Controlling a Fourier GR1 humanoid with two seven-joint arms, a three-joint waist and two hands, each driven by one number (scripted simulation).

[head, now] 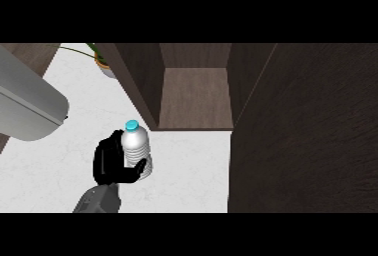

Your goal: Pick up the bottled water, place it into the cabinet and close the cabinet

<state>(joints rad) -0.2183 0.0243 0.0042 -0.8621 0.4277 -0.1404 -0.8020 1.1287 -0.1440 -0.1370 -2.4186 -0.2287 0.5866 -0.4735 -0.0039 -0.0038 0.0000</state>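
Left hand (pixel 112 162) grasping the bottled water (pixel 136 146), upright, blue cap up, above the white counter (pixel 184 170), just before the open cabinet (pixel 196 97)'s front left corner.

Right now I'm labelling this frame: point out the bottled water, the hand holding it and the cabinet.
bottled water (pixel 136 142), head view, ribbed body.
left hand (pixel 109 162), head view, back of hand.
cabinet (pixel 195 102), head view, inner shelf floor.
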